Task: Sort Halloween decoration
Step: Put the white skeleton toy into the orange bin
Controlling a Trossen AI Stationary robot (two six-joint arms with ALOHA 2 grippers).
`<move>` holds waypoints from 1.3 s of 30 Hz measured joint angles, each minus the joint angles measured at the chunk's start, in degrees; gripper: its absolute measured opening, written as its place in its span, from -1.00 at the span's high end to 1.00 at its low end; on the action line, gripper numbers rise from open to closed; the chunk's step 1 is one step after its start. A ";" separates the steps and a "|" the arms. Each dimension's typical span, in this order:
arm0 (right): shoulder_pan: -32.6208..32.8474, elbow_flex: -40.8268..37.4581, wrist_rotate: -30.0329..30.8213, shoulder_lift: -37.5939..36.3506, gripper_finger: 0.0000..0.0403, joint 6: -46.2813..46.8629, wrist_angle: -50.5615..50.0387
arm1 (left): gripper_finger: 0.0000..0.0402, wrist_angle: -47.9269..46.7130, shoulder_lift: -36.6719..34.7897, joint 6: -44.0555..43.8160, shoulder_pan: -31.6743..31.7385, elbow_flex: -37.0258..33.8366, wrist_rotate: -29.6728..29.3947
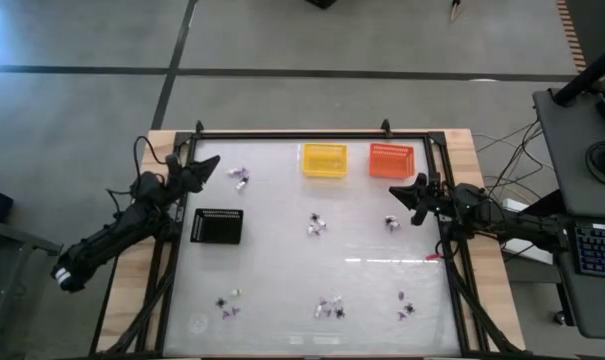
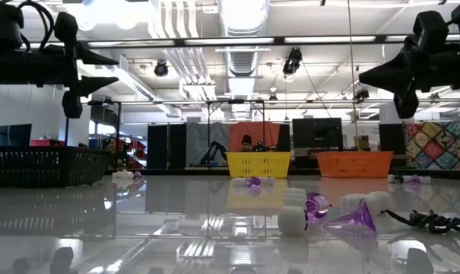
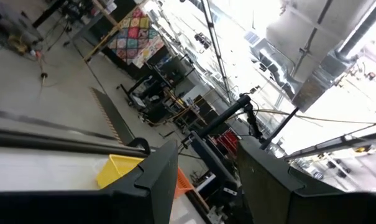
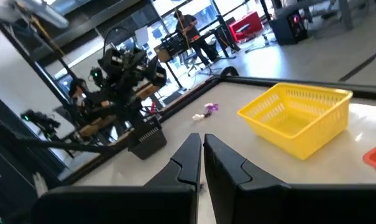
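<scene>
— Where are the arms right now?

— Both are up off the table. In the high view the left gripper [image 1: 208, 166] sits at the upper left of the white table [image 1: 282, 250], just above the black basket [image 1: 217, 227]. Its own wrist camera shows the two fingers [image 3: 156, 177] partly open with nothing between them.

— And the other one?

— The right gripper [image 1: 414, 192] hangs at the right edge of the frame's table area, just below the orange basket [image 1: 390, 160]. Its fingers [image 4: 189, 158] are pressed together, tips touching, and they pinch nothing (you can see bare table past them).

— So the Halloween decoration hasn't been picked up?

— None of it is in a gripper. The Halloween decoration [image 1: 317, 224] lies scattered over the table in little clusters: one in the middle, one near the top left beside the left gripper, one just left of the right gripper, and three along the lower part of the frame, at left, centre and right. In the low view a purple and white bunch [image 2: 328, 213] lies close to the camera, lower right.

— Anything in the baskets?

— The yellow basket [image 1: 324, 160], top centre beside the orange one, looks empty in the right wrist view. The other two I cannot tell.
</scene>
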 joint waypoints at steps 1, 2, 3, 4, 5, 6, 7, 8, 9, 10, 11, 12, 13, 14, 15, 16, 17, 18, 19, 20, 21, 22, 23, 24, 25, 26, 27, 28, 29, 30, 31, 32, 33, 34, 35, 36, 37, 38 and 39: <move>0.00 0.00 0.01 0.01 0.94 -1.02 0.00 | 0.26 0.00 0.20 -0.36 0.00 0.01 -0.01; 0.00 0.00 0.01 0.02 0.94 -1.89 0.00 | 0.26 0.00 0.40 -0.55 -0.01 0.00 -0.01; 0.00 0.00 0.04 0.01 0.94 -2.63 0.00 | 0.26 0.00 0.60 -0.58 0.00 0.01 -0.03; 0.00 0.00 0.27 0.00 0.94 -2.70 0.00 | 0.26 0.00 0.82 -0.60 0.00 -0.01 -0.03; 0.02 0.00 1.01 0.00 0.94 -2.68 -0.07 | 0.26 0.00 1.09 -0.72 -0.01 0.01 -0.03; 0.02 0.00 1.77 0.02 0.94 -2.64 -0.29 | 0.26 0.00 1.33 -1.30 0.00 0.00 -0.04; 0.02 0.00 2.40 0.01 0.94 -2.65 -0.46 | 0.26 0.00 1.59 -2.33 0.00 0.01 -0.05; 0.02 0.00 2.79 0.02 0.94 -2.67 -0.64 | 0.26 0.00 1.89 -3.42 0.00 0.01 -0.07; 0.02 0.02 2.90 0.02 0.94 -2.69 -0.80 | 0.26 -0.02 2.18 -4.57 -0.02 0.01 -0.05; 0.02 0.02 2.91 0.04 0.94 -2.90 -0.84 | 0.26 -0.02 2.41 -5.71 0.00 0.01 0.01; 0.02 0.02 2.91 0.14 0.94 -3.00 -0.87 | 0.26 0.00 2.60 -6.58 -0.02 0.00 0.14; 0.02 0.02 2.94 0.28 0.94 -3.01 -0.87 | 0.26 0.02 2.80 -7.27 -0.01 0.01 0.20; 0.02 0.02 2.94 0.39 0.94 -3.01 -0.91 | 0.26 0.00 2.95 -8.00 -0.01 0.01 0.23; 0.02 0.02 2.94 0.50 0.94 -3.01 -0.98 | 0.26 0.00 3.08 -8.46 0.00 0.01 0.23; 0.02 0.02 2.94 0.77 0.94 -3.03 -1.02 | 0.26 0.04 3.19 -9.03 0.00 0.00 0.23; 0.02 0.03 2.94 1.08 0.94 -3.03 -1.05 | 0.26 0.04 3.27 -9.48 0.00 0.01 0.25; 0.02 0.04 2.94 1.40 0.94 -3.03 -1.07 | 0.26 0.02 3.31 -9.77 0.00 -0.01 0.25; 0.02 0.04 2.94 1.87 0.94 -3.03 -1.10 | 0.26 0.02 3.29 -10.12 0.00 0.01 0.25; 0.02 0.04 2.94 2.36 0.94 -3.03 -1.12 | 0.26 0.10 3.29 -10.38 -0.02 0.01 0.27; 0.02 0.04 2.94 2.99 0.94 -3.03 -1.16 | 0.26 0.09 3.27 -10.55 0.00 0.01 0.27; 0.02 0.04 2.94 3.64 0.94 -3.03 -1.18 | 0.26 0.09 3.27 -10.60 0.00 0.01 0.27; 0.02 0.04 2.94 4.29 0.94 -2.99 -1.20 | 0.26 0.09 3.27 -10.60 0.00 0.01 0.27; 0.02 0.04 2.94 4.93 0.94 -2.78 -1.22 | 0.26 0.11 3.32 -10.60 0.00 0.01 0.27; 0.02 0.04 2.92 5.57 0.94 -2.67 -1.22 | 0.26 0.11 3.44 -10.59 -0.02 0.01 0.27; 0.02 0.04 2.91 6.20 0.94 -2.64 -1.22 | 0.26 0.09 3.59 -10.55 -0.01 0.01 0.28; 0.02 0.04 2.91 6.82 0.94 -2.64 -1.24 | 0.26 0.09 3.71 -10.43 0.00 0.01 0.30; 0.02 0.04 2.93 7.48 0.94 -2.64 -1.22 | 0.26 0.09 3.85 -10.13 0.00 0.01 0.30; 0.01 0.05 2.94 8.13 0.94 -2.64 -1.22 | 0.26 0.09 3.98 -9.79 0.00 -0.01 0.30; -0.01 0.04 2.99 8.74 0.94 -2.64 -1.20 | 0.26 0.09 4.14 -9.43 0.00 0.01 0.32; -0.03 0.05 3.02 9.36 0.94 -2.64 -1.12 | 0.26 0.07 4.27 -9.21 0.00 0.01 0.32; -0.07 0.04 3.12 9.94 0.94 -2.64 -1.02 | 0.26 0.07 4.42 -9.15 -0.01 0.01 0.32; -0.07 0.04 3.47 10.49 0.94 -2.62 -0.90 | 0.26 0.08 4.56 -9.11 0.00 0.01 0.37; -0.07 0.04 3.61 10.99 0.94 -2.62 -0.77 | 0.26 0.04 4.70 -9.10 0.00 0.01 0.60; -0.07 0.04 3.63 11.55 0.94 -2.62 -0.56 | 0.26 0.05 4.83 -9.09 0.00 0.01 1.24; -0.07 0.02 3.62 12.03 0.94 -2.62 -0.42 | 0.26 0.04 4.88 -9.09 0.00 0.01 1.99; -0.07 0.02 3.53 12.49 0.94 -2.58 -0.41 | 0.26 0.06 4.93 -9.09 0.00 0.01 2.94; -0.07 0.04 3.27 13.05 0.94 -2.43 -0.53 | 0.26 0.05 4.97 -9.09 -0.02 0.01 3.75; -0.07 0.17 3.08 13.71 0.94 -2.20 -0.86 | 0.26 0.04 4.97 -9.09 0.00 0.01 4.63; -0.07 0.35 2.86 14.41 0.94 -1.90 -1.31 | 0.26 0.04 4.97 -9.09 -0.01 0.01 5.22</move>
